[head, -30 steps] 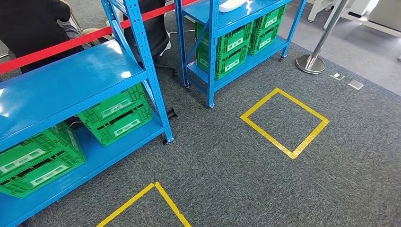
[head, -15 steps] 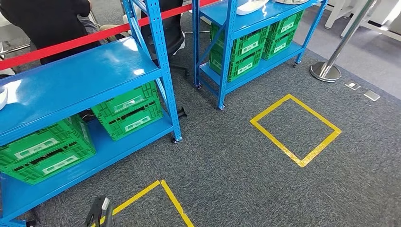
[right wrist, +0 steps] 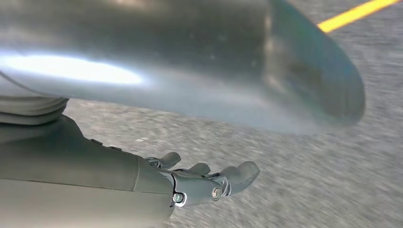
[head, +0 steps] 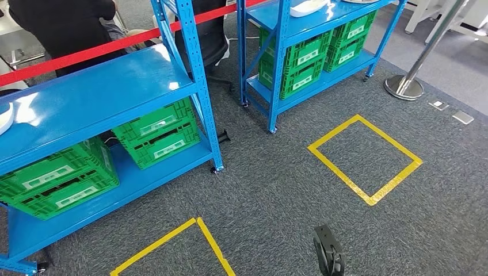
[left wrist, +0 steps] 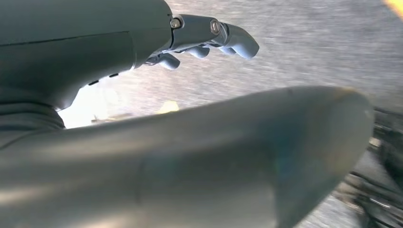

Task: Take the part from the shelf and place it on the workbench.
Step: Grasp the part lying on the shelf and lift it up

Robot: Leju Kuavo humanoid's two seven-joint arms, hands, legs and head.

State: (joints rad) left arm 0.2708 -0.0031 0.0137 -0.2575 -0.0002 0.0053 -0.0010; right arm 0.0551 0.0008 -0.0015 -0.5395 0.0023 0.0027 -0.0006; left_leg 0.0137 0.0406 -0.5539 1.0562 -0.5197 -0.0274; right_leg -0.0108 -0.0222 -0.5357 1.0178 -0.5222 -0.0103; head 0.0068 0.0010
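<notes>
A white part [head: 3,118] lies at the left end of the near blue shelf [head: 109,95], cut off by the picture's edge. Another white part [head: 307,7] rests on top of the far blue shelf [head: 270,23]. My right hand [head: 328,253] hangs low over the carpet in the head view, far from both shelves. In the right wrist view my right hand [right wrist: 142,183] has its fingers [right wrist: 237,176] apart and holds nothing. My left hand [left wrist: 119,52] hangs over the carpet with its fingers [left wrist: 233,38] spread and nothing in it.
Green crates [head: 158,132] fill the lower shelves. Two yellow tape squares [head: 365,158] mark the grey carpet. A red barrier band [head: 86,53] runs behind the near shelf, with a seated person [head: 57,26] beyond it. A metal stanchion [head: 405,86] stands at the right.
The camera has moved, and the whole scene has shifted right and down. My left hand swung out of the bottom of the head view and my right hand swung in.
</notes>
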